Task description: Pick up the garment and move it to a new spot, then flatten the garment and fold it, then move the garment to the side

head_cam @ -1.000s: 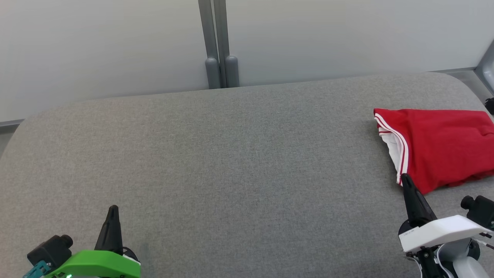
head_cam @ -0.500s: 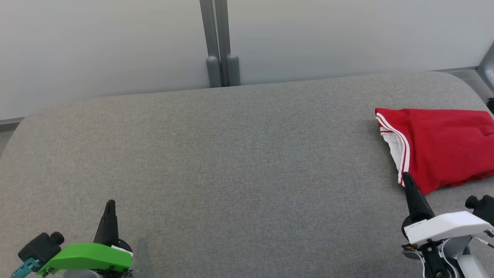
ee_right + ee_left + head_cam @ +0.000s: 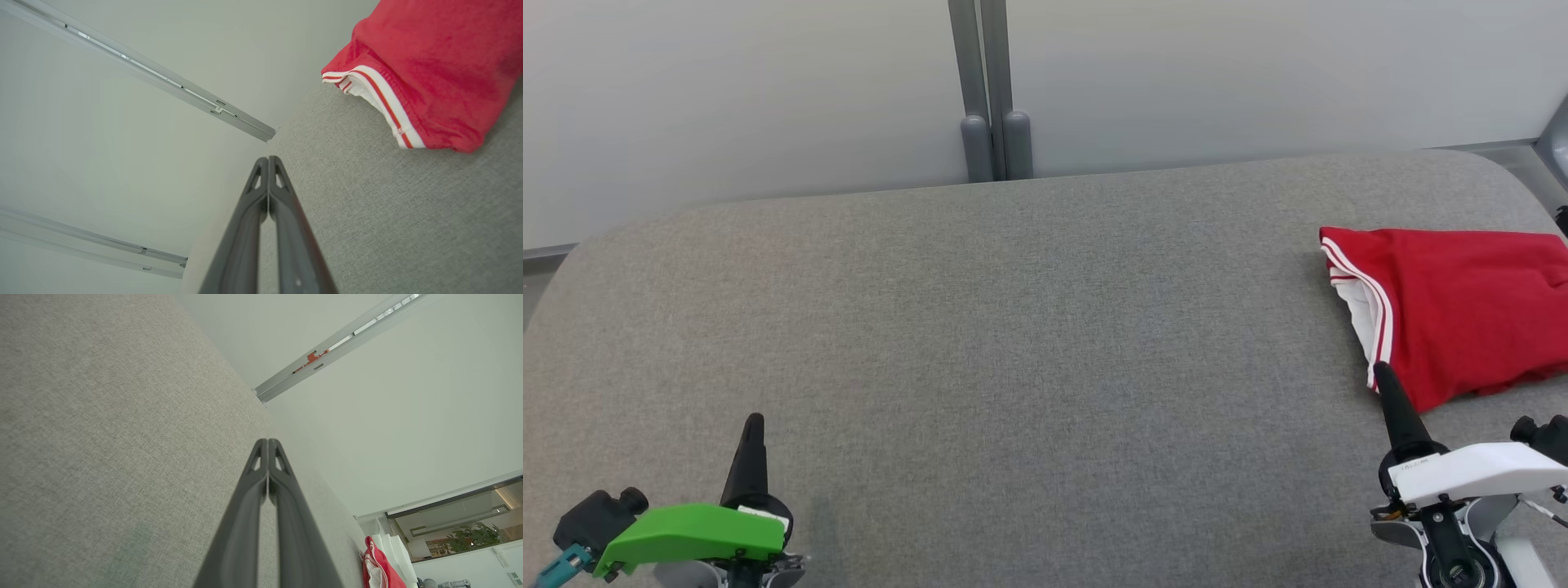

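A broad gray fabric surface [image 3: 1029, 327] with rounded corners stretches away from the robot, backed by pale wall panels [image 3: 727, 98] joined at a gray upright post [image 3: 988, 82].

The left gripper [image 3: 754, 420], on a bright green mount, points up from the lower left of the head view. Its two dark fingers are pressed together with nothing between them, as the left wrist view shows [image 3: 268, 442]. Bare gray fabric lies under it and ahead of it.

The right gripper [image 3: 1382, 371], on a white mount, points up from the lower right. Its fingers are likewise closed tip to tip and empty [image 3: 268, 159].

The garment [image 3: 1462, 310], red with a white, red-striped hem, lies folded on the surface just ahead of the right gripper and to its right. In the head view the fingertip overlaps the garment's near corner; the right wrist view shows gray fabric between the tips and the hem [image 3: 433, 61]. The garment is well apart from the left gripper, far off to its right [image 3: 378, 567].
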